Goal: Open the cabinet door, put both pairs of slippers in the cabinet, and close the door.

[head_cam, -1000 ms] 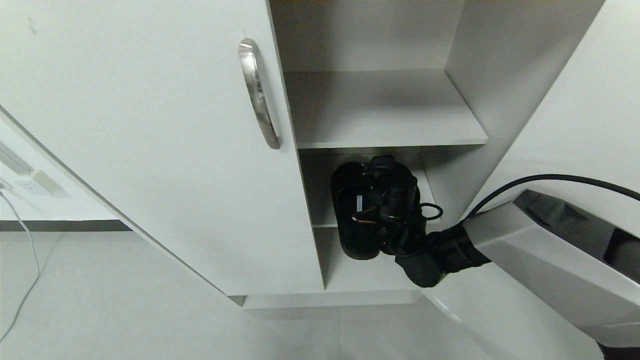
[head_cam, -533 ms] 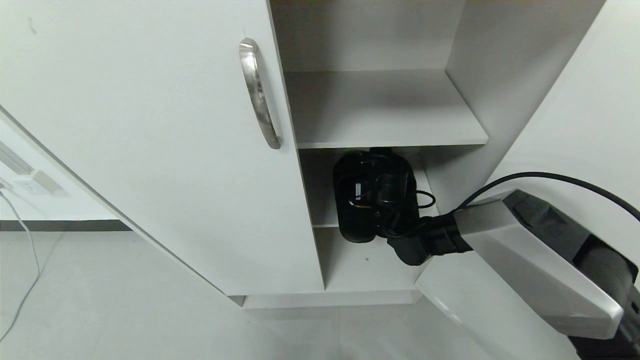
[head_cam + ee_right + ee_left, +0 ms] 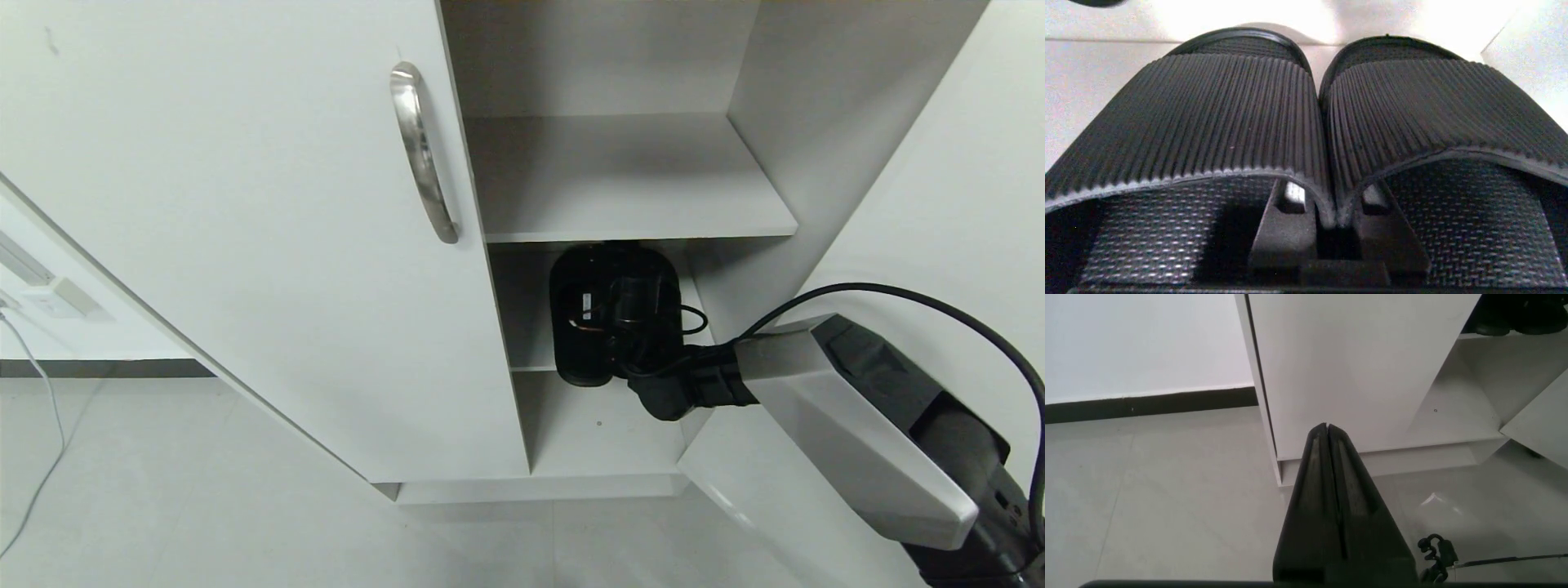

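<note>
Under the cabinet shelf (image 3: 629, 214), the outstretched right claw (image 3: 1327, 219) pinches the slippers (image 3: 581, 327).

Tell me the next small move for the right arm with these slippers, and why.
Probably push the slippers slightly deeper onto the middle shelf before letting go. The right gripper is clamped on their adjoining inner walls, and in the head view their near ends appear to overhang the shelf's front edge, so releasing now might let them tip out.
</note>
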Tool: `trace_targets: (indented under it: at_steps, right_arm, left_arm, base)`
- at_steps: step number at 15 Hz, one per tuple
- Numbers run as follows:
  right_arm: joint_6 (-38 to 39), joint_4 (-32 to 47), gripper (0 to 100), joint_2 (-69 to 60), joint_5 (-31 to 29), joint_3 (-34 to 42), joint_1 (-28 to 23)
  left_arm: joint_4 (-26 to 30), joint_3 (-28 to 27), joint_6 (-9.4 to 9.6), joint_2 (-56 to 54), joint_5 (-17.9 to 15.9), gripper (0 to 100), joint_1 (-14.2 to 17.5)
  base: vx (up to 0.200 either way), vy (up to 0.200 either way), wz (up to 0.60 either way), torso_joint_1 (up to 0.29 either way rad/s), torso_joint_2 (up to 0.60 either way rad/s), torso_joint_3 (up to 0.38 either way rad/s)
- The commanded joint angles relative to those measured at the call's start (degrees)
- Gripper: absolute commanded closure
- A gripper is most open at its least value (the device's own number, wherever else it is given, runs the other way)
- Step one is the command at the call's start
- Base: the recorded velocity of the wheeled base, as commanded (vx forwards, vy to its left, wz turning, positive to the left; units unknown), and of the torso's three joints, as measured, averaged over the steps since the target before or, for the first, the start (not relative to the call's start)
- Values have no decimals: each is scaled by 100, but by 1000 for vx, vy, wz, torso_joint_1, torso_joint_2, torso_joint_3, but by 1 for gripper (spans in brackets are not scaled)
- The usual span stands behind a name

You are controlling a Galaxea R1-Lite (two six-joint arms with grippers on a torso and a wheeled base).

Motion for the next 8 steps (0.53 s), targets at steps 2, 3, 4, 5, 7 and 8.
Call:
trace_targets:
  at_steps: [2, 3, 4, 5, 7, 8]
  right_arm:
    - [-12, 23, 100, 34, -12, -18, -18]
    - [-12, 23, 100, 34, -12, -18, -10]
    - [-12, 32, 100, 43, -12, -27, -10]
    - [-21, 32, 0, 61, -21, -18, -10]
    - [-47, 15, 0, 17, -144, 96, -1]
    - [-39, -12, 0, -71, -161, 228, 26]
  left_arm:
    - [2, 1, 2, 5, -2, 100, 1]
    - [2, 1, 2, 5, -2, 100, 1]
    - [2, 1, 2, 5, -2, 100, 1]
    - [2, 1, 2, 5, -2, 100, 1]
    - [2, 1, 2, 5, -2, 100, 1]
    - [2, 1, 2, 5, -2, 100, 1]
  base:
    - [0, 0, 0, 0, 0, 0]
    - [0, 0, 0, 0, 0, 0]
    - [0, 0, 0, 0, 0, 0]
    - [0, 0, 0, 0, 0, 0]
    - [0, 0, 0, 0, 0, 0]
    - [0, 0, 0, 0, 0, 0]
